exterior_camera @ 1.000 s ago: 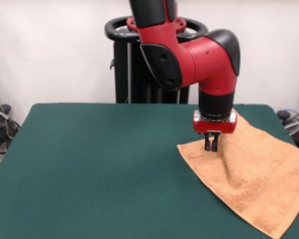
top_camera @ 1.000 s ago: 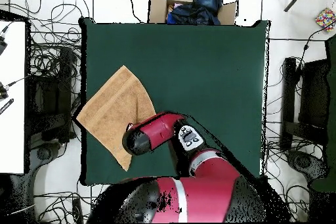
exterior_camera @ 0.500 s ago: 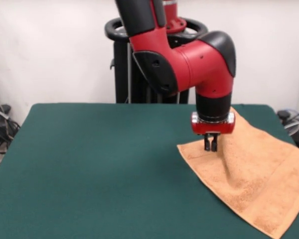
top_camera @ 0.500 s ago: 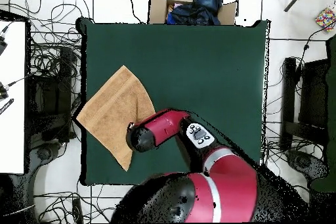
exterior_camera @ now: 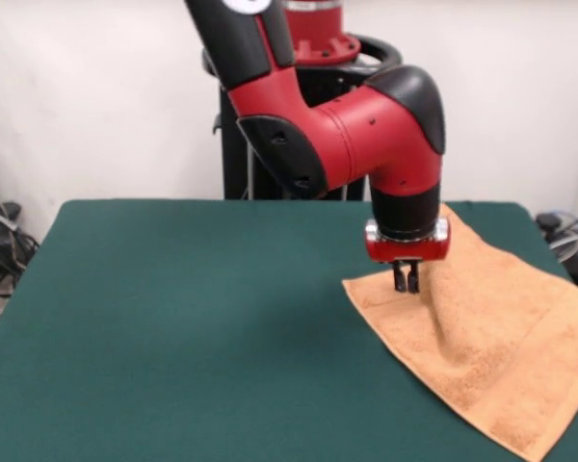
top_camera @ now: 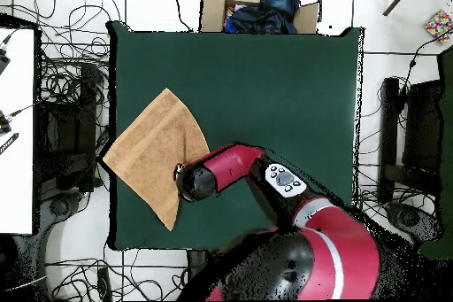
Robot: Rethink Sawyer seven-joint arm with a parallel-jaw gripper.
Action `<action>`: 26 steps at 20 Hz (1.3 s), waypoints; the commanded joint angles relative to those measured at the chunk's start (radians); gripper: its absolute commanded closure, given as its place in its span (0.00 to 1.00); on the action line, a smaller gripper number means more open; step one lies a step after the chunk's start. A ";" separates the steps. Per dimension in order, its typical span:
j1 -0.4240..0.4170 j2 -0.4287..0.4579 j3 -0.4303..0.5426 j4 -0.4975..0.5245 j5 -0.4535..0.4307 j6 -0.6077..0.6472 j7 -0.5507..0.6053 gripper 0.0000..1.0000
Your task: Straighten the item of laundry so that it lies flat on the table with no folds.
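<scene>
Orange terry towel (exterior_camera: 482, 346) lies at the lower right of the front view, spread at an angle on the green tabletop (exterior_camera: 173, 327), its far corners reaching the edge. The end effector (exterior_camera: 407, 279) has its tips together, pinching a raised ridge of cloth near the towel's left corner. That grip probably serves to drag the corner outward and flatten the ridge running toward the middle.

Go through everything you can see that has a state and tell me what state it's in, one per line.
towel: spread out, rippled near its left corner, overhanging the table's edge in the overhead view.
end effector: fingers shut, tips down at the towel's left corner.
cardboard box: open, dark clothing inside.
</scene>
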 commanded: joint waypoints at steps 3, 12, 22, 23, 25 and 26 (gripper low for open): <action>-0.119 0.160 -0.043 -0.295 -0.315 0.025 -0.464 1.00; -0.173 0.169 0.007 -0.308 -0.316 0.064 -0.604 1.00; -0.192 0.171 0.021 -0.324 -0.287 0.099 -0.692 1.00; -0.193 0.171 0.023 -0.324 -0.289 0.098 -0.694 1.00; -0.197 0.170 0.025 -0.324 -0.288 0.103 -0.701 1.00; -0.198 0.168 0.026 -0.323 -0.287 0.104 -0.702 1.00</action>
